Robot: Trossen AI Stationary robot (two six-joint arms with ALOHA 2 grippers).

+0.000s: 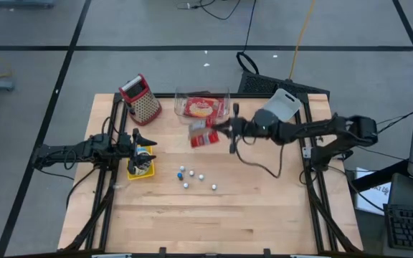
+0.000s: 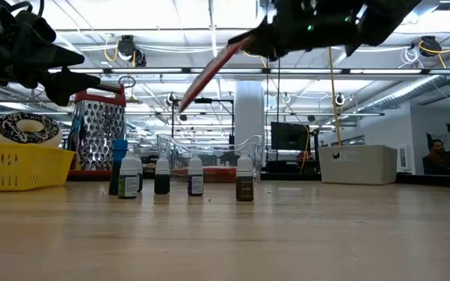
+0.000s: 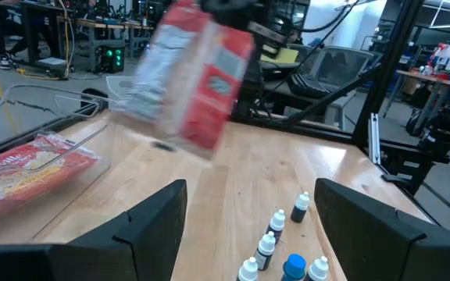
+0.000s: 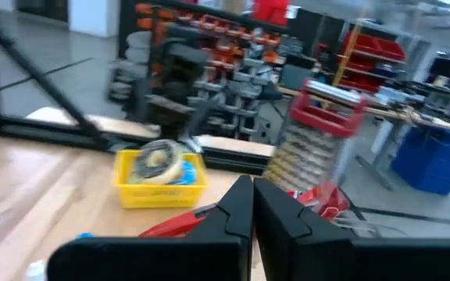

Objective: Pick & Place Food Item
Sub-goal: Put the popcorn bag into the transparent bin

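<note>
A red and white food packet (image 1: 201,135) hangs in the air over the table's middle, with my right gripper (image 1: 222,129) shut on it. In the low view the packet (image 2: 209,74) shows edge-on as a slanted red strip below that gripper (image 2: 260,40). A second red packet (image 1: 201,108) lies in a clear container (image 1: 181,97) at the far edge. My left gripper (image 1: 149,138) waits open and level at the table's left, above a yellow basket (image 1: 140,166). Nothing is between its fingers (image 3: 158,215). My right gripper pinches the packet's upper end (image 4: 201,221) between its two shut fingers. The fingers come level from the table's right side. The packet slants down and away from the fingers toward the table's left, lifted clear of the table.
Several small dropper bottles (image 1: 192,177) stand in a cluster on the table's middle, under and nearer than the held packet. A metal grater with a red handle (image 1: 140,97) lies at the far left. The yellow basket (image 4: 161,178) holds a doughnut. A white box (image 1: 284,104) sits far right.
</note>
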